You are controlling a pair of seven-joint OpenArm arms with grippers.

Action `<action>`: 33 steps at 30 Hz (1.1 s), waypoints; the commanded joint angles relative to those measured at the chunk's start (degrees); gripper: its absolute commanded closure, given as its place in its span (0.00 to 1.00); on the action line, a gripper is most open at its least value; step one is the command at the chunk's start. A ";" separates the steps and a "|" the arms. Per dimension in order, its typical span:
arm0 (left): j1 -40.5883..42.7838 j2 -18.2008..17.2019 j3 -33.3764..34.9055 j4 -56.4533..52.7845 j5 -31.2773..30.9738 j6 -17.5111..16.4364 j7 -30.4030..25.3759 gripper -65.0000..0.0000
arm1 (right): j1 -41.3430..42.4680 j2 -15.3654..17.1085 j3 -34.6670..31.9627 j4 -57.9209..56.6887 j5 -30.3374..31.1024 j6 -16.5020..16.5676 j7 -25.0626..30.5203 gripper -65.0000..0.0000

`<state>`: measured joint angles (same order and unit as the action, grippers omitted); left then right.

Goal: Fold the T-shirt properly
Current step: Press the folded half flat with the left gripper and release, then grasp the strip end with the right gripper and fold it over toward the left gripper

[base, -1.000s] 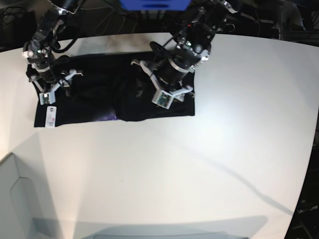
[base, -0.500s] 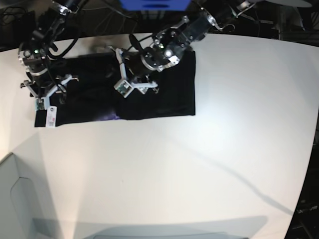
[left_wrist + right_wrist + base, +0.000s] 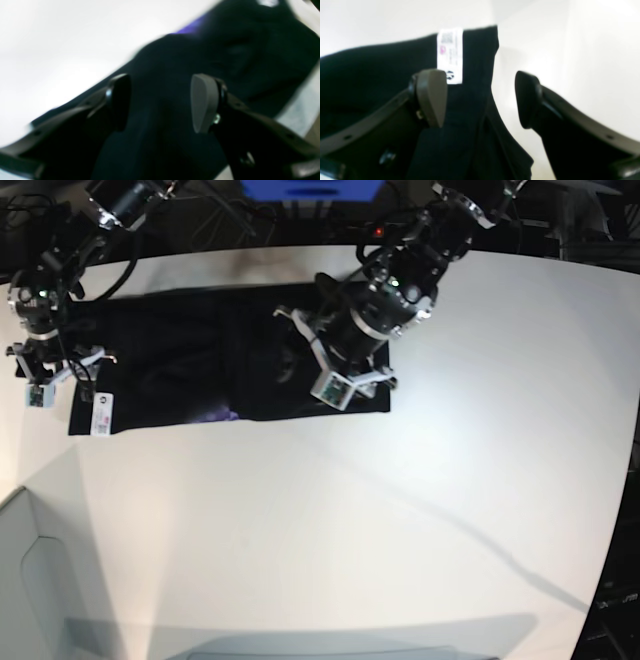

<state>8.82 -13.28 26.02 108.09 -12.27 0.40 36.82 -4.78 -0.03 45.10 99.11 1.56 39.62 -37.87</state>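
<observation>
White tabletop [image 3: 400, 510] carries the folded black fabric T-shirt [image 3: 180, 360]; its white rectangular care label [image 3: 450, 53], print unreadable, lies beside the right gripper [image 3: 480, 100]. Both the right and left gripper [image 3: 160, 102] stand parted, holding nothing.

The left end effector [image 3: 160, 102] points down with both fingers spread apart and nothing between them. The right end effector [image 3: 480, 100] also hangs with its jaws wide, gripping nothing.

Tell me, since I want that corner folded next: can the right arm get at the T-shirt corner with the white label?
Probably yes: the right hand is open right over the white label at the T-shirt edge, nothing between.
</observation>
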 commanded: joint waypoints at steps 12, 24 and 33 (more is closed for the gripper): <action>4.06 0.49 -19.47 -6.34 -0.08 -0.27 -1.35 0.43 | -0.10 3.59 0.66 -7.73 0.50 0.38 1.69 0.33; 2.83 2.25 -19.73 -12.14 0.01 -0.27 -1.87 0.43 | -0.10 3.59 0.39 -15.11 0.50 0.38 1.43 0.33; 2.74 2.51 -19.82 -11.52 0.01 -0.27 -1.87 0.43 | -0.19 3.42 0.04 -16.60 0.59 0.38 1.43 0.70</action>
<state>12.03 -10.63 6.42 95.31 -12.10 0.03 36.03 -4.62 3.44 45.21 82.59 3.70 39.40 -33.36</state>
